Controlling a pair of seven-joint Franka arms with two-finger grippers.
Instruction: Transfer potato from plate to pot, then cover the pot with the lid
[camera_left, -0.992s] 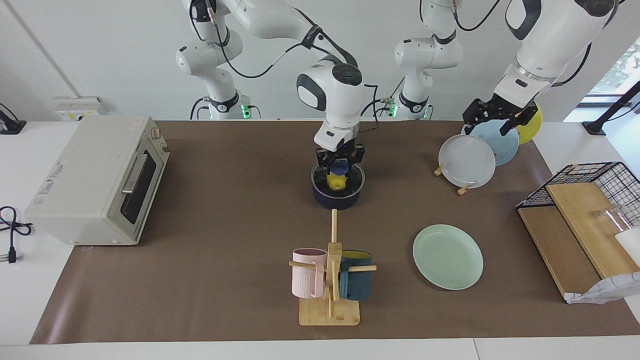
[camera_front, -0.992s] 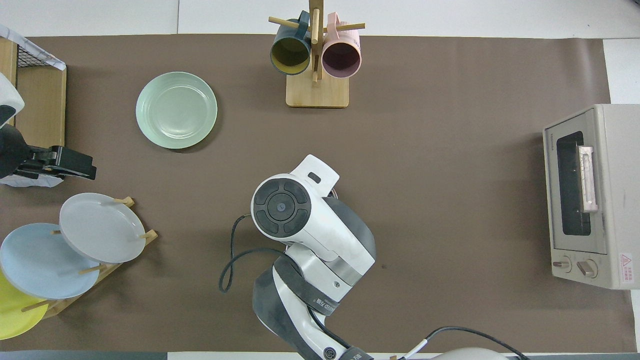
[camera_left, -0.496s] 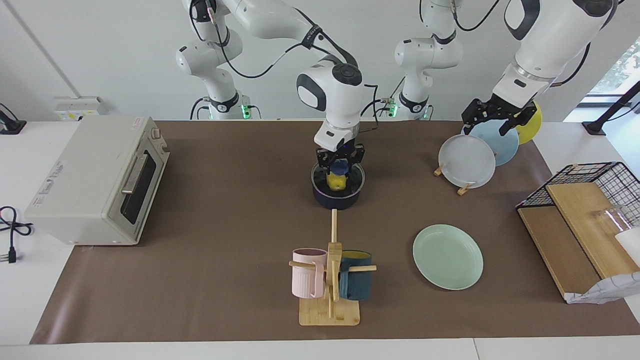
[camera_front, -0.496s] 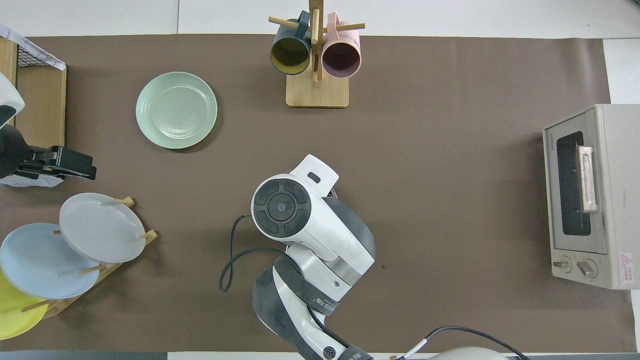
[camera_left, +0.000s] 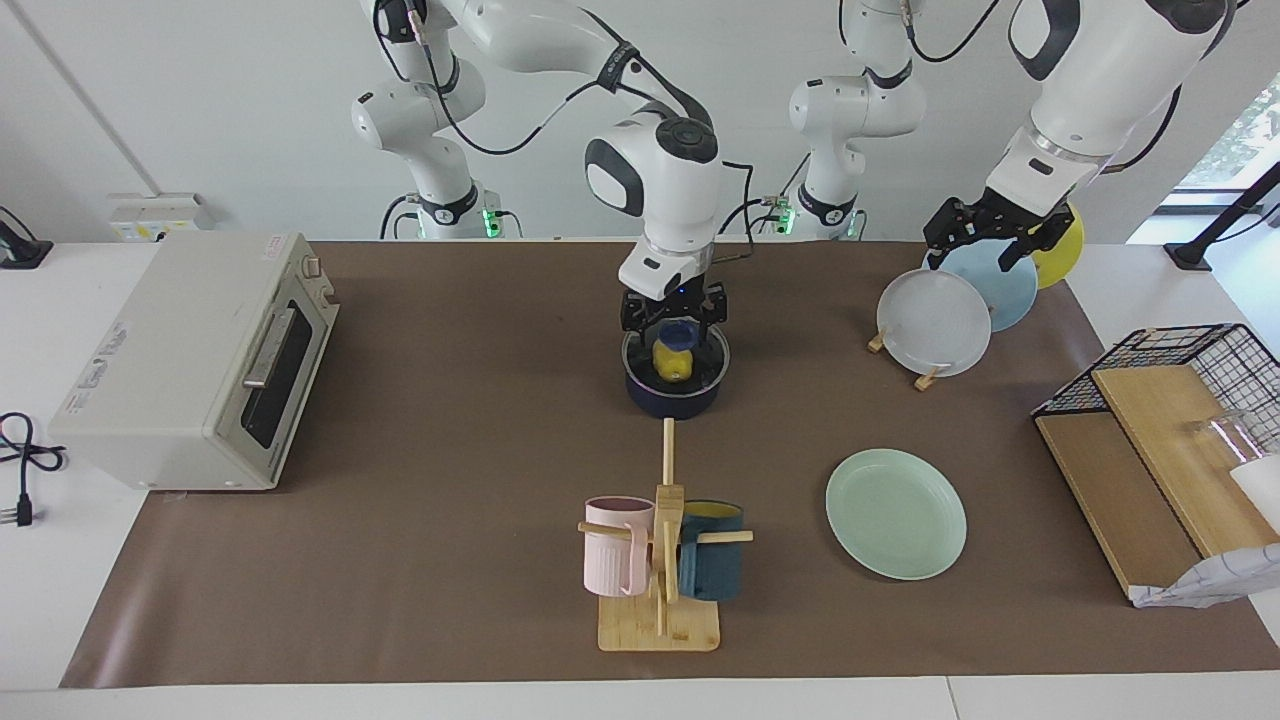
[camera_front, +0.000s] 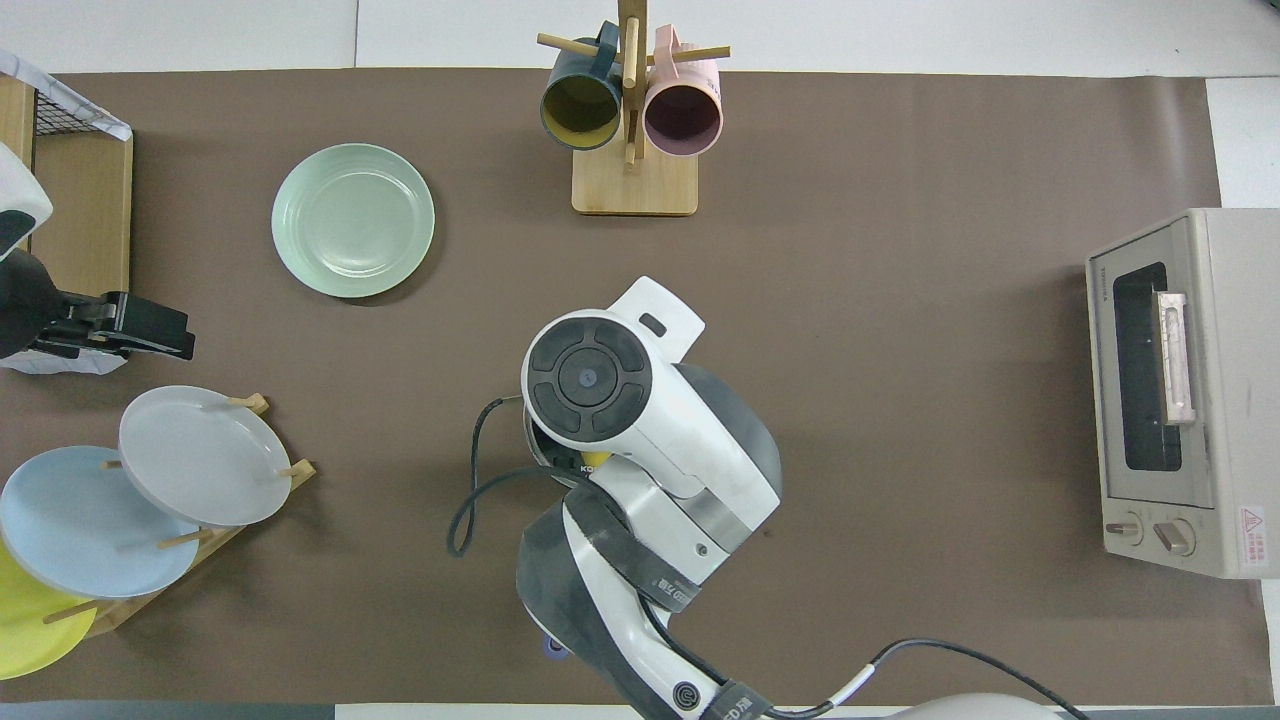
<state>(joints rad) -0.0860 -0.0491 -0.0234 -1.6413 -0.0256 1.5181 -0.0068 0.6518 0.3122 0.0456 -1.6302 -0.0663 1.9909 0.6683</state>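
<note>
The dark blue pot (camera_left: 672, 393) stands in the middle of the table, with the glass lid (camera_left: 707, 364) resting on it. The yellow potato (camera_left: 668, 362) shows through the glass inside the pot. My right gripper (camera_left: 675, 322) hangs open just above the lid, its fingers on either side of the blue knob (camera_left: 680, 333). In the overhead view my right arm covers most of the pot; only a bit of rim (camera_front: 533, 447) and potato (camera_front: 595, 458) show. The mint-green plate (camera_left: 895, 513) (camera_front: 353, 220) lies bare toward the left arm's end. My left gripper (camera_left: 985, 235) (camera_front: 160, 330) waits open over the plate rack.
A toaster oven (camera_left: 200, 360) stands at the right arm's end. A wooden mug rack (camera_left: 660, 560) with a pink and a teal mug stands farther out than the pot. A plate rack (camera_left: 935, 320) and a wire basket (camera_left: 1160, 400) with wooden boards stand at the left arm's end.
My right gripper has opened off the lid's knob and risen a little; the lid stays on the pot. The left arm has not moved.
</note>
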